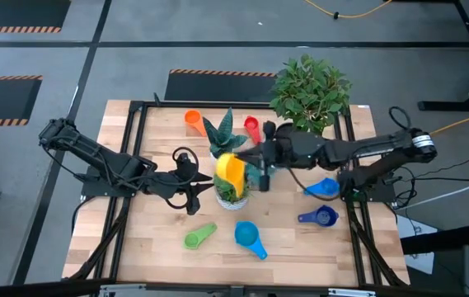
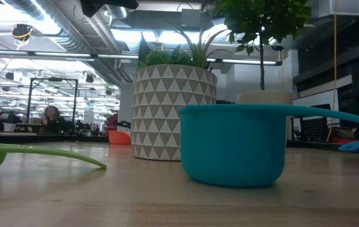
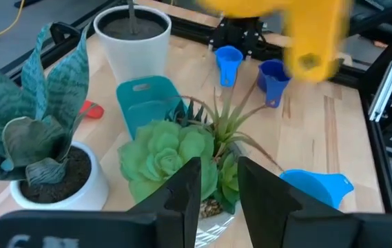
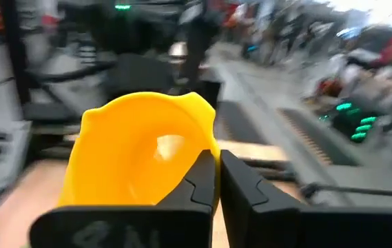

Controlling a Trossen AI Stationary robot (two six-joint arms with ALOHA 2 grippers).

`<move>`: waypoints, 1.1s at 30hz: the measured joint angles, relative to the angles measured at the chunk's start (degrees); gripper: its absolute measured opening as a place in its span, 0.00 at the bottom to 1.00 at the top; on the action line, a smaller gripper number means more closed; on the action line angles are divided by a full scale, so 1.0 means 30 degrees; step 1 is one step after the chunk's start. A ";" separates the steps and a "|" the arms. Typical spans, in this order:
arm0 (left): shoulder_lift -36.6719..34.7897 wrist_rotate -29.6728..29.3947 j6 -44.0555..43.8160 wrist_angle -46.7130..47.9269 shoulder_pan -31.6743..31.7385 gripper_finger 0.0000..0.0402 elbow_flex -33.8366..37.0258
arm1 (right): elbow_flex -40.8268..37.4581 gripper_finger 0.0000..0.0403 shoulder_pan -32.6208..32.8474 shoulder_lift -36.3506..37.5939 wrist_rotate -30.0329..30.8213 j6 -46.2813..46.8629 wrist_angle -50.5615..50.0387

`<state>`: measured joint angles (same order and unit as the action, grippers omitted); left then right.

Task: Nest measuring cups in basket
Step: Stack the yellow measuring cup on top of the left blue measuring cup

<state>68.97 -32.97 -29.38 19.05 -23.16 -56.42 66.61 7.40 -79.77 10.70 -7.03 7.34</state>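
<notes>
Above the succulents, right pincer point(image 4: 218, 180) clamps a bright yellow measuring cup point(image 4: 140, 151).

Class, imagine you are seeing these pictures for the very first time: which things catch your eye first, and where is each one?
The yellow measuring cup stands out first, held in the air by the right gripper above the green succulent bowl at the table's middle. Next comes the big leafy plant at the far right corner. In the low view, a light blue cup fills the foreground, in front of a triangle-patterned pot.
</notes>
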 joint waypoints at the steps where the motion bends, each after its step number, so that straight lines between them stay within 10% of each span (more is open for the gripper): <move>1: 0.0000 0.0006 0.0006 -0.0006 0.0000 0.23 0.0000 | 0.0000 0.03 0.0098 0.0217 -0.0517 0.0432 -0.0784; 10: 0.0000 0.0006 0.0014 0.0001 0.0000 0.23 0.0000 | 0.0000 0.03 0.1334 0.0384 -0.5161 0.5045 -0.6394; 33: 0.0007 0.0203 -0.0168 0.0103 -0.0007 0.22 0.0000 | 0.0000 0.03 0.4304 -0.3408 -0.5297 0.5734 -0.7651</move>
<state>68.99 -32.36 -29.89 19.35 -23.18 -56.42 66.61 20.32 -90.00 -5.19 10.17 -15.61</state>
